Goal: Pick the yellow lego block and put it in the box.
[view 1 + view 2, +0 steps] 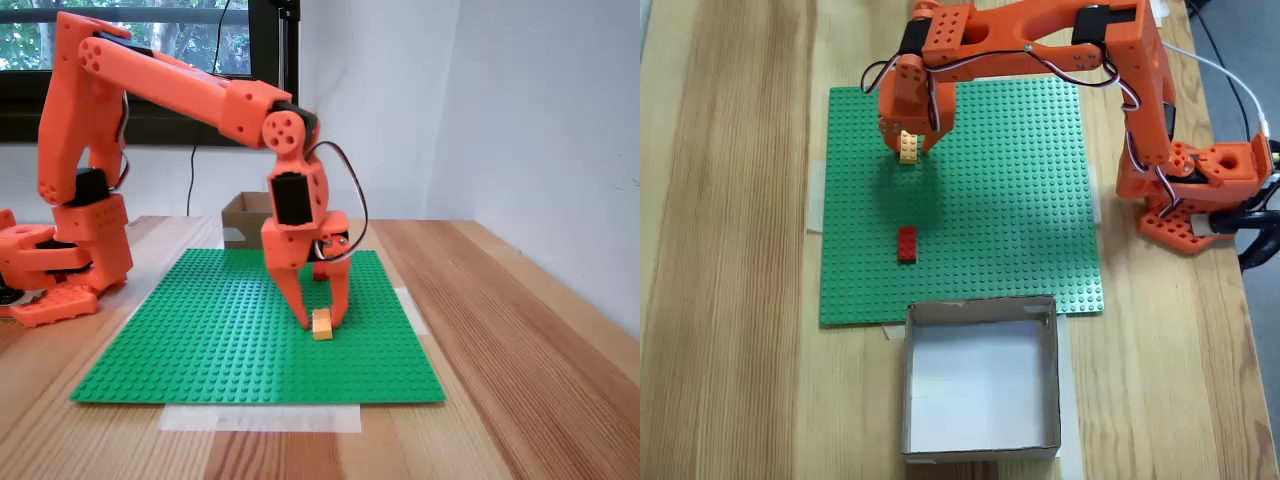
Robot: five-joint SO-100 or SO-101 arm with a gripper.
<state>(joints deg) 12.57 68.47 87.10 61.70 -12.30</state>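
Note:
The yellow lego block (pixel 322 325) (pixel 909 149) lies on the green baseplate (pixel 200 330) (pixel 1010 200), near its left edge in the top-down fixed view. My orange gripper (pixel 322 317) (pixel 908 138) points straight down over it. It is open, one finger on each side of the block and the tips almost on the plate. The block rests on the plate, close to the left finger in the side fixed view. The brown cardboard box (pixel 980 312) (pixel 243 215) stands open and empty off the plate's edge, beyond the gripper in the side view.
A small red brick (pixel 907 243) sits on the baseplate between the yellow block and the box. The arm's base (pixel 1200 190) (pixel 60 270) stands on the wooden table beside the plate. Pale tape strips hold down the plate's edges.

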